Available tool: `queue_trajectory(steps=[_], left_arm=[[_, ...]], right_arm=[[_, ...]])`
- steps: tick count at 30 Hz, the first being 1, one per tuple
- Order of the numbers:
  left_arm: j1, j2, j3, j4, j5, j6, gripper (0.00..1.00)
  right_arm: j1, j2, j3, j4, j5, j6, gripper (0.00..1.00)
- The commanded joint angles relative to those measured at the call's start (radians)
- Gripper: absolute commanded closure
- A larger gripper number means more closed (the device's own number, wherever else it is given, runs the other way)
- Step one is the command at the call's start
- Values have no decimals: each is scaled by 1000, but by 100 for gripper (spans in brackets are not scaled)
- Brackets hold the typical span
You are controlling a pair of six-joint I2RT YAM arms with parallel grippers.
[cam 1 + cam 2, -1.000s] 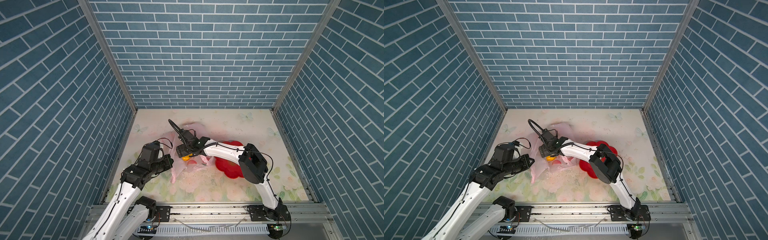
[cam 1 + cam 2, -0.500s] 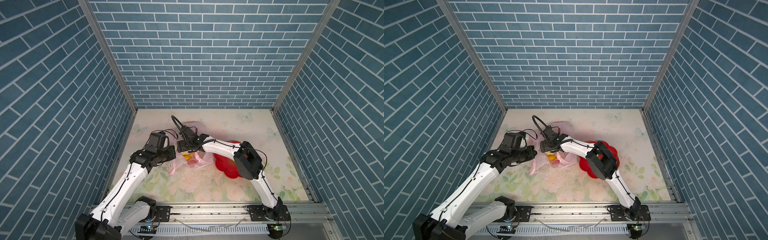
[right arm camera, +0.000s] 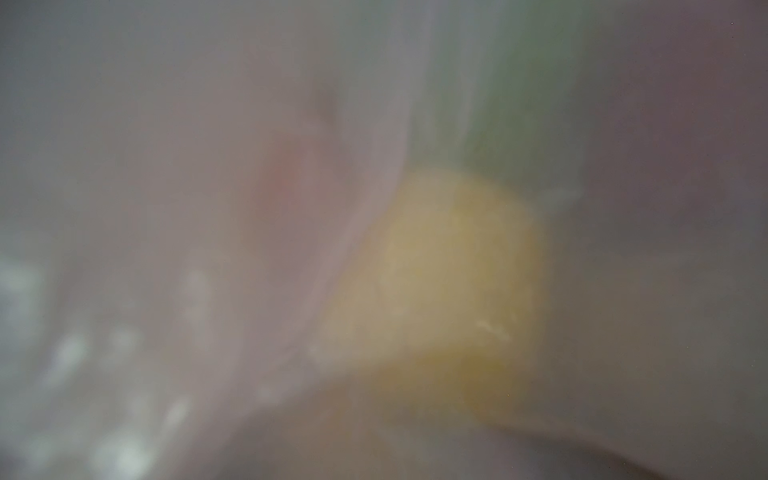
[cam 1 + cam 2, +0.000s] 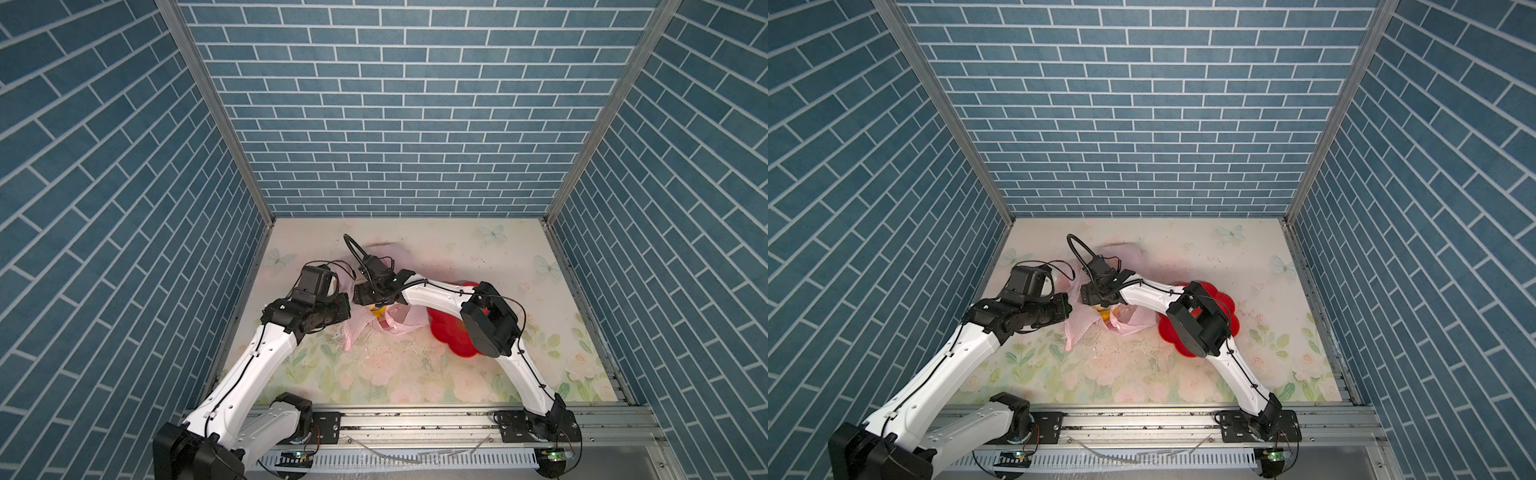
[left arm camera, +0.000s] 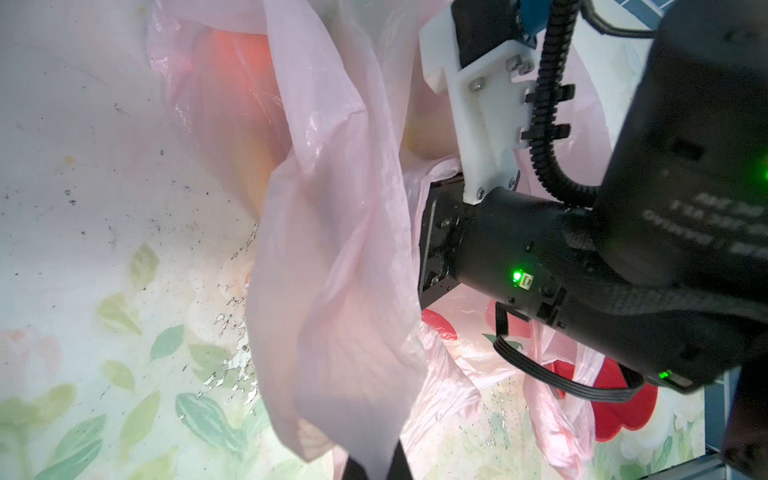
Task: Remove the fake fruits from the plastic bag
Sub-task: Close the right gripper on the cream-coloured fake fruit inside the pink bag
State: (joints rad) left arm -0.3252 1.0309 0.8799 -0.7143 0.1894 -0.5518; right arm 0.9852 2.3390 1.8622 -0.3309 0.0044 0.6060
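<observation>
The pale-pink plastic bag (image 4: 400, 325) lies crumpled in the middle of the floral mat, seen in both top views. My left gripper (image 5: 376, 466) is shut on a fold of the bag (image 5: 332, 249) and holds that edge up. My right gripper (image 4: 373, 302) reaches into the bag's mouth from the right, and the film hides its fingers. A yellow fake fruit (image 4: 377, 311) shows just under it. The blurred right wrist view is filled with pink film and that yellow fruit (image 3: 436, 270) close ahead. An orange-red glow (image 5: 232, 54) shows through the bag.
A red flower-shaped dish (image 4: 446, 330) sits right of the bag, partly under the right arm's elbow (image 4: 490, 324). Blue brick walls enclose the mat on three sides. A metal rail (image 4: 415, 419) runs along the front edge.
My left arm has moved slightly forward, keeping the gripped bag edge beside the right gripper. The right gripper has moved slightly lower inside the bag.
</observation>
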Motion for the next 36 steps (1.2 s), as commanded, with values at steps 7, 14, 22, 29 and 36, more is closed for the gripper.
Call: queue_trajectory(steps=[7, 14, 22, 29, 36], left_arm=[[15, -23, -45, -50, -23, 9, 100], [23, -28, -57, -50, -23, 8, 100], [33, -29, -35, -50, -21, 18, 100], [41, -22, -13, -59, -2, 33, 100], [44, -13, 9, -64, 30, 44, 100]], right_arm=[[-3, 32, 58, 11, -17, 32, 16], [-3, 42, 63, 28, -43, 29, 25], [-2, -7, 20, 38, -55, -5, 44], [8, -89, -57, 41, -52, -38, 55], [21, -192, -122, 14, -52, -69, 60]])
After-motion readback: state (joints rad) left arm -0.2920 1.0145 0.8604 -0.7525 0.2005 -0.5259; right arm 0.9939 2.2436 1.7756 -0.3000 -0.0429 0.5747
